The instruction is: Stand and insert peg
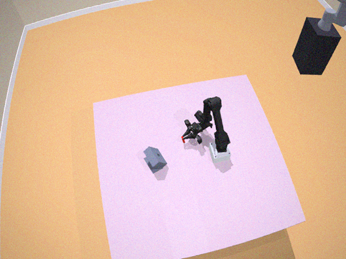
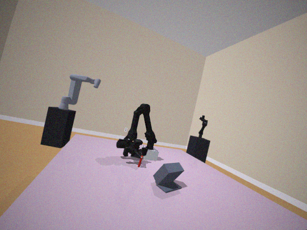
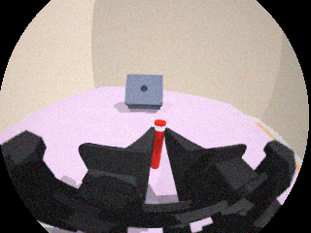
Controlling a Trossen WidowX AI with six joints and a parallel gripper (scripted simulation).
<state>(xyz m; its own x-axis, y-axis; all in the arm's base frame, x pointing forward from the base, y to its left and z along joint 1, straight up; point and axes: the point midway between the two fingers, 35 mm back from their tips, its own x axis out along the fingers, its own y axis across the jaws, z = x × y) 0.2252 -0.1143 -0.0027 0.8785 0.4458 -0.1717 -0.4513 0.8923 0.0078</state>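
Note:
The red peg [image 1: 183, 141] [image 2: 140, 162] [image 3: 156, 151] stands close to upright, with its white band [image 3: 159, 128] near the top and its plain end down. My gripper [image 1: 182, 138] [image 2: 141, 157] [image 3: 158, 130] is shut on the peg near the band, reaching it from the side. The plain end is at or just above the table; I cannot tell whether it touches. The blue-grey sloped panel [image 1: 153, 158] [image 2: 164, 173] [image 3: 133, 94] stands apart from the peg, beyond the fingertips in the wrist view. Its dark hole [image 1: 158, 155] [image 3: 144, 88] shows in its face and looks empty.
The pink table [image 1: 187, 209] [image 2: 99, 198] [image 3: 97, 112] carries the arm's pale base [image 1: 219, 155] [image 2: 151, 155] and the panel. Black pedestals with other arms, one at left [image 2: 58, 127] [image 1: 316, 46] and one at right [image 2: 198, 148] in the exterior view, stand off the table.

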